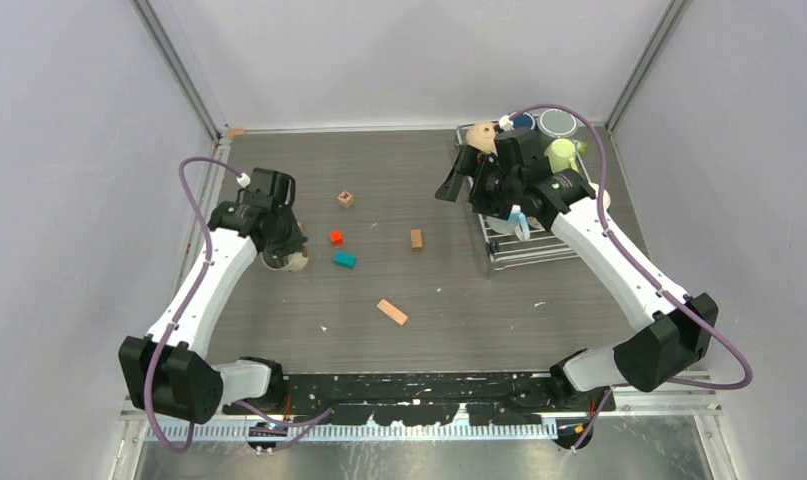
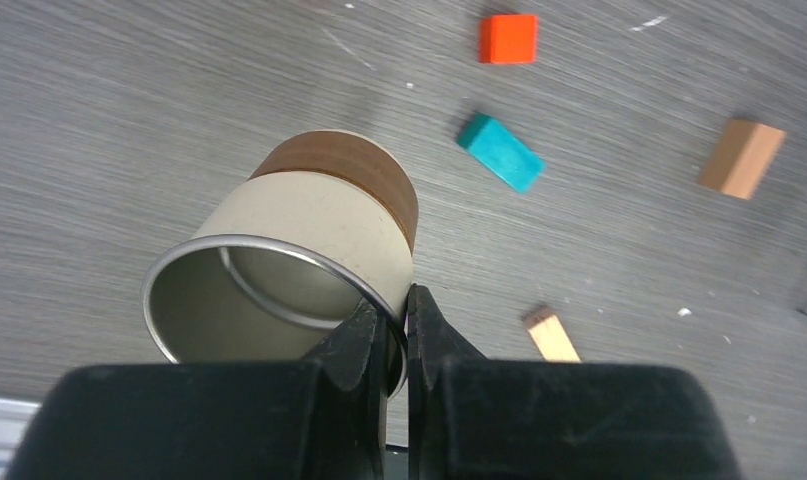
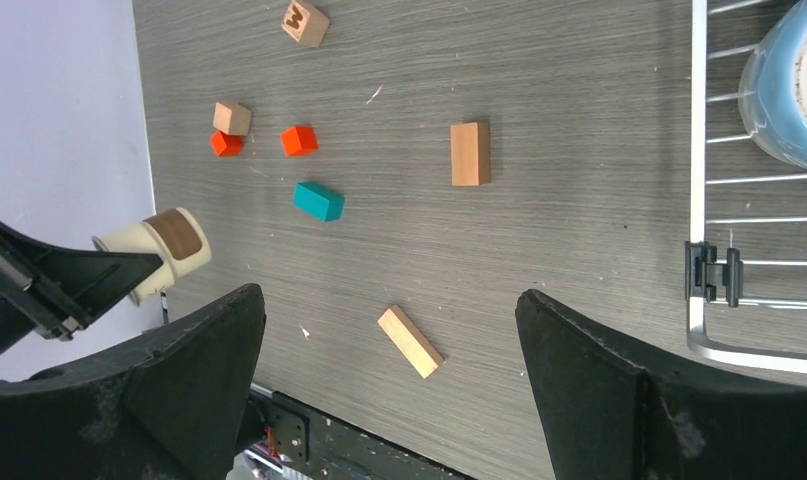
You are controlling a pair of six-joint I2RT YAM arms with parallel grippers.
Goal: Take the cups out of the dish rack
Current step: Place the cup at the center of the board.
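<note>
A cream cup (image 2: 319, 230) with a brown band round its base hangs tilted low over the table at the left (image 1: 293, 262). My left gripper (image 2: 404, 310) is shut on its metal rim, one finger inside and one outside. The silver wire dish rack (image 1: 524, 250) stands at the right, its corner also visible in the right wrist view (image 3: 719, 200). A tan cup (image 1: 482, 135), a navy cup (image 1: 522, 121), a grey-green cup (image 1: 557, 123), a lime cup (image 1: 562, 153) and a light blue cup (image 3: 784, 90) sit in it. My right gripper (image 3: 389, 300) hovers open beside the rack's left edge, holding nothing.
Small blocks lie on the table between the arms: an orange cube (image 1: 336, 237), a teal block (image 1: 344, 260), a lettered wooden cube (image 1: 346, 199), a tan block (image 1: 416, 238) and a long wooden block (image 1: 392, 312). Grey walls close in the left, right and back.
</note>
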